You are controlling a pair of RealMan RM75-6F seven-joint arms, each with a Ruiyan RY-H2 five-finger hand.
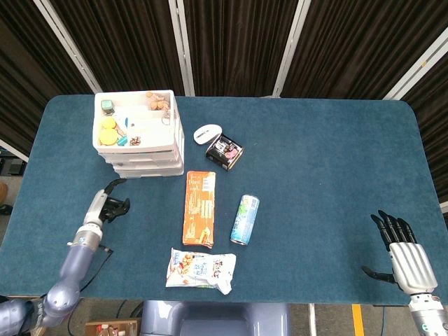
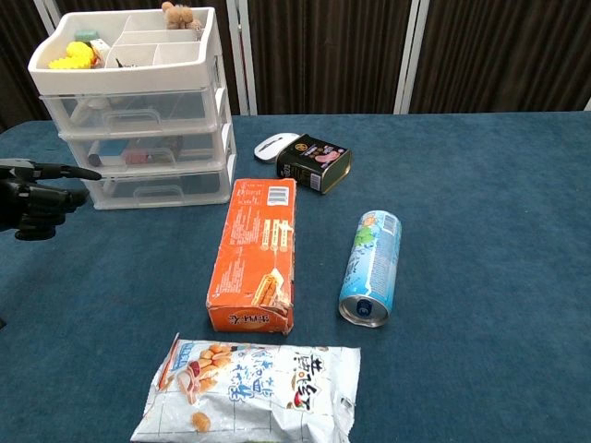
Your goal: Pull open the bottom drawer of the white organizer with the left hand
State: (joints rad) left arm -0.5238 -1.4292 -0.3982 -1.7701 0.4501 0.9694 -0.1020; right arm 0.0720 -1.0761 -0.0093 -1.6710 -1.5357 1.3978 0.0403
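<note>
We note a wide tabletop (image 1: 315, 161) covered in dark blue felt, rounded at the corners, with dark pleated curtains (image 1: 238, 42) and pale upright rails behind it.

Back left on the tabletop stands the white organizer (image 1: 138, 133), three clear drawers under an open top tray of small items. Its bottom drawer (image 2: 159, 189) sits flush with the frame, handle facing the front.

In front of the organizer and a little to its right lies an orange box (image 1: 199, 208), long side running front to back. At the near edge we see a snack bag (image 1: 201, 270) lying flat. Right of the box a blue can (image 1: 245, 219) lies on its side. Further back sit a small dark tin (image 1: 224, 151) and, just beside it, a white mouse (image 1: 208, 133).

Our left hand (image 1: 105, 207) is out over the tabletop in front of the organizer, near its left corner and apart from it. From the chest camera its fingers (image 2: 57, 171) show one stretched toward the bottom drawer and the rest curled in, gripping nothing and short of the handle.

Our right hand (image 1: 404, 253) hangs at the near right edge, well apart from everything, fingers straight and slightly spread, holding nothing.
</note>
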